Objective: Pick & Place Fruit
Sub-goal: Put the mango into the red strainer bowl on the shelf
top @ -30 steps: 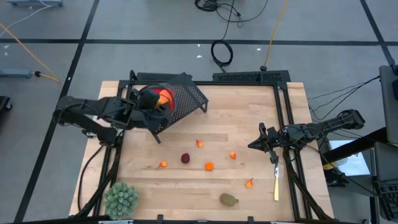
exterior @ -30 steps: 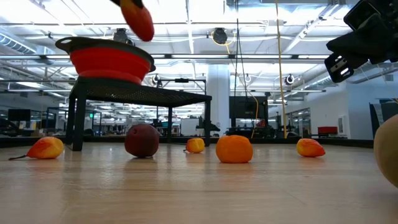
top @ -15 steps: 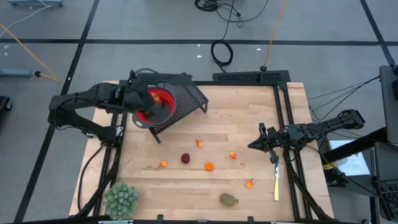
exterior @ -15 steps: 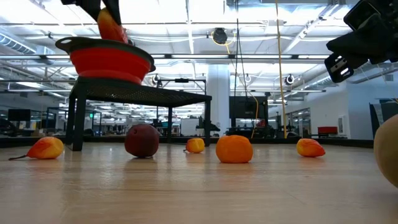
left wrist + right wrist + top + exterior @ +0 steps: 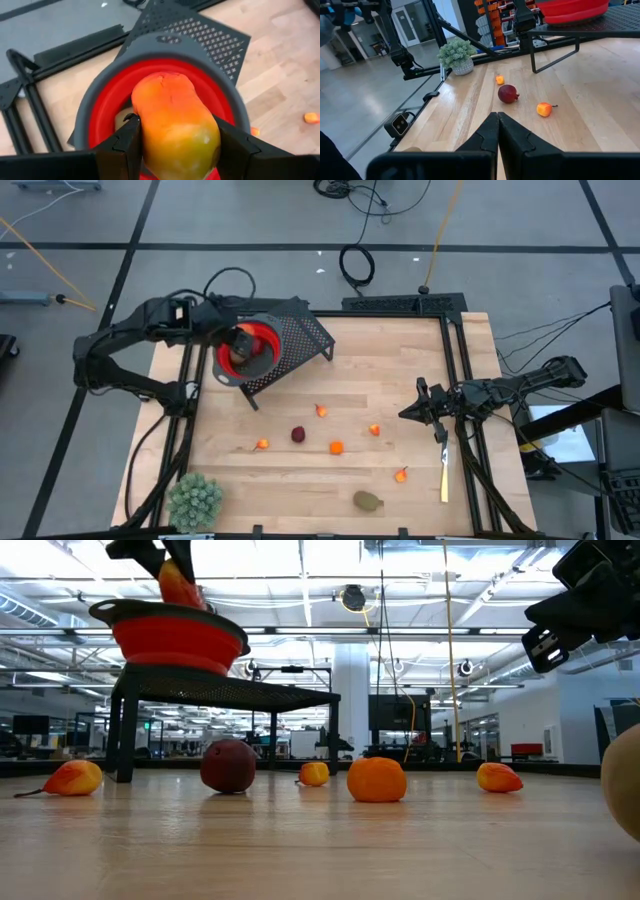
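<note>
My left tool is clamped on the long fruit, a red-orange piece turning yellow-green at one end, with a dark finger pressed to each flank. I hold it right over the red bowl, its lower end dipping inside the grey rim. The bowl sits on a black perforated rack at the far left corner of the bench. In the low view the fruit pokes up above the bowl's rim, tilted.

My right tool hangs over the right side of the bench, fingers pressed together, gripping nothing.

A brown fruit is already in the bowl; the rest lies on the bench between my two tools. A dark red ball is ahead of my right tool, with an orange ball just beside it. Small orange-red bits are spread around them: one toward the rack, one nearest my right tool, one off toward the plant side, one near the bench's front. A brownish-green oval lies at the front edge. A pale green spiky plant stands in the front left corner, well apart from my left tool.

I can read no brand, label or writing anywhere.
</note>
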Controlling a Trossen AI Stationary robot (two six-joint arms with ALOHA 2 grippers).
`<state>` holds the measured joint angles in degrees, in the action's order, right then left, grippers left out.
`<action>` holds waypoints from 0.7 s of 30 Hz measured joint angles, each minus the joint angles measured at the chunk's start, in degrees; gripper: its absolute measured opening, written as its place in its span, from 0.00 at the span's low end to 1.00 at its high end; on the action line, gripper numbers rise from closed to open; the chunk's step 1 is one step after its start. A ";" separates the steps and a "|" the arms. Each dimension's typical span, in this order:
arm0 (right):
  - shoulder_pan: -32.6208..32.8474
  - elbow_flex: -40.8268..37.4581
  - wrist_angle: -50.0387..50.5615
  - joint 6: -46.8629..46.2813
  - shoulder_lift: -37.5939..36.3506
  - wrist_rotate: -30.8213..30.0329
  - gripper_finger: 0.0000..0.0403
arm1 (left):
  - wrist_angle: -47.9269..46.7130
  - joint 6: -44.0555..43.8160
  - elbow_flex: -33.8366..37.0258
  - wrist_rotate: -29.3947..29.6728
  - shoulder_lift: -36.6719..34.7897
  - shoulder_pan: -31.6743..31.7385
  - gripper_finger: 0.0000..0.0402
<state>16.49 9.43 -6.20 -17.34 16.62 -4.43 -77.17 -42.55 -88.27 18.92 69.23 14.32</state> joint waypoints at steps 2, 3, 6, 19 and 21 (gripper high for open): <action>0.00 0.00 0.00 0.00 0.00 0.00 0.00 | 0.62 0.39 0.00 -0.01 0.04 0.05 0.44; -0.02 0.00 0.00 0.00 0.00 0.00 0.00 | 0.71 0.36 0.00 -0.04 0.04 0.05 0.44; 0.00 0.00 0.00 0.01 0.00 0.00 0.00 | 0.66 0.31 0.00 -1.24 0.04 0.03 0.44; 0.00 0.00 0.02 0.01 -0.02 0.00 0.00 | 4.26 -1.27 -0.02 4.28 1.49 -2.96 0.44; -0.02 0.00 0.02 0.00 0.00 0.00 0.00 | 3.83 -1.58 0.09 5.71 1.76 -3.48 0.44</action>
<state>16.47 9.43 -6.17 -17.34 16.62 -4.43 -73.35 -44.12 -88.17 24.62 70.99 10.85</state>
